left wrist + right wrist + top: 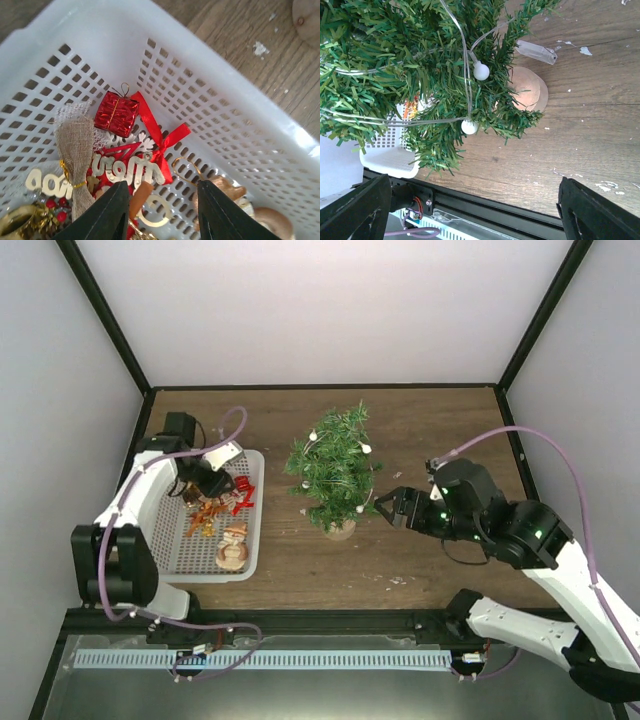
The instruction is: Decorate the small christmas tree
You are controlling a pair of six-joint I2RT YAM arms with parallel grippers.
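The small christmas tree (333, 465) stands mid-table on its round wooden base (341, 531), with a string of white bulbs (481, 71) wound through its branches (395, 65). My right gripper (386, 506) hovers just right of the tree's lower branches, open wide, with nothing between its fingers (600, 210). My left gripper (208, 483) reaches down into the white basket (257, 502), open over the ornaments, its gap (162, 212) bare. Under it lie a red gift box (116, 114), a red ribbon bow (161, 142), a burlap bow (74, 145) and a lettered ornament (125, 167).
A snowman figure (233, 546) lies at the basket's near end. A thin gold loop (185, 170) and a tan stick (140, 195) sit beside my left fingers. The table's black front rail (485, 200) runs along its near edge. A clear plastic piece (536, 51) hangs off the light string near the tree base (527, 87).
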